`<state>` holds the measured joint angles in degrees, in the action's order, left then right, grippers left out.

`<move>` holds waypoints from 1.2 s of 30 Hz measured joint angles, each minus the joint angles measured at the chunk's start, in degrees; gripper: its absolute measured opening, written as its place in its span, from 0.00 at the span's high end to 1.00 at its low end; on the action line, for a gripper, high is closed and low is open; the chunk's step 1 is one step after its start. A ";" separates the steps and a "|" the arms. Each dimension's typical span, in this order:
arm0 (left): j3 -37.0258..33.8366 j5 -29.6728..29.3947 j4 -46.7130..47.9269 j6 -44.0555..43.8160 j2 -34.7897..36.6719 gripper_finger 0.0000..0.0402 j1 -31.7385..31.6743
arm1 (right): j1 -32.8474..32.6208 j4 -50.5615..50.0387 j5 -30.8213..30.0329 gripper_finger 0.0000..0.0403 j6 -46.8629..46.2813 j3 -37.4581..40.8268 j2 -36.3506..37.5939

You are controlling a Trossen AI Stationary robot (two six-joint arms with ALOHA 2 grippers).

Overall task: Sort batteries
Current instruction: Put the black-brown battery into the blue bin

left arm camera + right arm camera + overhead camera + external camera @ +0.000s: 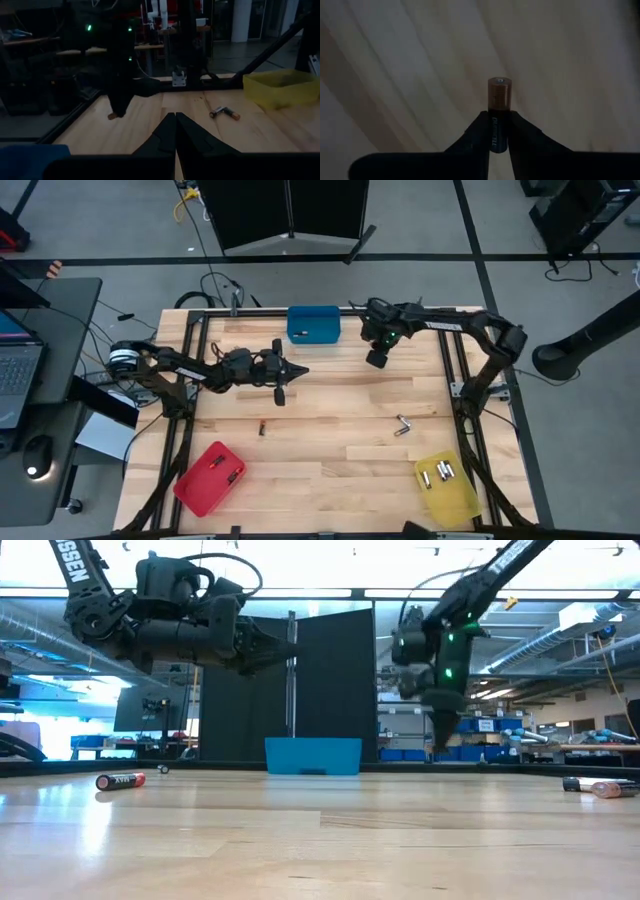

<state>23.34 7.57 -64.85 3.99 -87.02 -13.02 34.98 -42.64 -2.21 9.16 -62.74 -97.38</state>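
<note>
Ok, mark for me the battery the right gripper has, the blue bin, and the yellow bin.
battery (499,107), right wrist view, on its body between the right gripper's fingers.
blue bin (313,326), high view, on its near wall.
yellow bin (452,502), high view, on its bare floor.

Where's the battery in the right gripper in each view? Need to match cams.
High view: battery not visible, hidden under the right gripper, right of the blue bin.
Low view: too small to tell at the right gripper's tip, right of the blue bin.
Left wrist view: copper end below the dark gripper.
Right wrist view: battery centred between the fingers.
Shared landmark: blue bin.
</note>
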 joint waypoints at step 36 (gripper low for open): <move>-3.11 -0.04 0.53 0.13 6.31 0.96 1.03 | -1.09 -20.62 3.79 0.87 0.53 -67.57 -44.17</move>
<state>20.23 7.53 -64.31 4.12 -80.71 -11.99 33.89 -63.26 1.58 9.69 -130.31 -141.56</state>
